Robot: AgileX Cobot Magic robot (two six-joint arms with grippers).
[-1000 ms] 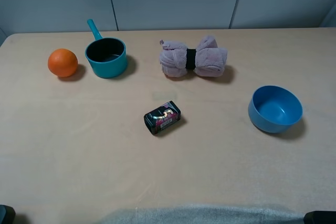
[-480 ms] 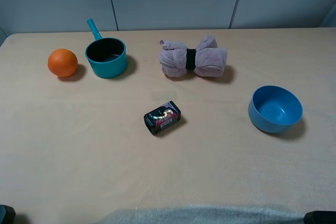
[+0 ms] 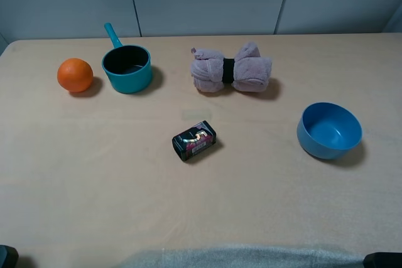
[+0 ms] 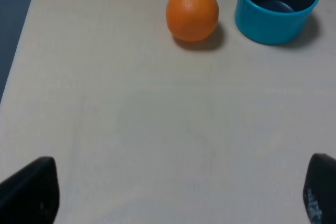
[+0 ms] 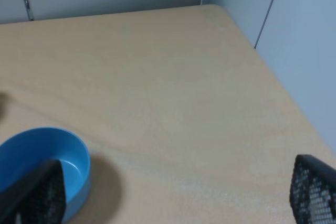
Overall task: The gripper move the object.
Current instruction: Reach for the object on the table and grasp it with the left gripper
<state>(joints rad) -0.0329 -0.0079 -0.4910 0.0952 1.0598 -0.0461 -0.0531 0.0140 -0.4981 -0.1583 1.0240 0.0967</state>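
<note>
Both spread wide, holding nothing: left end effector (image 4: 181, 195), right end effector (image 5: 176, 192).

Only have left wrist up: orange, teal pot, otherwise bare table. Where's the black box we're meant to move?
Observer: The black box lies mid-table in the high view, nearer the camera than the teal pot and to its right.
Operator: Anything crowding it?
Observer: No. The closest thing is a pink rolled towel farther back, well apart from it.
Operator: What's on the right side?
Observer: A blue bowl stands there, empty, off to the right of the box.
</note>
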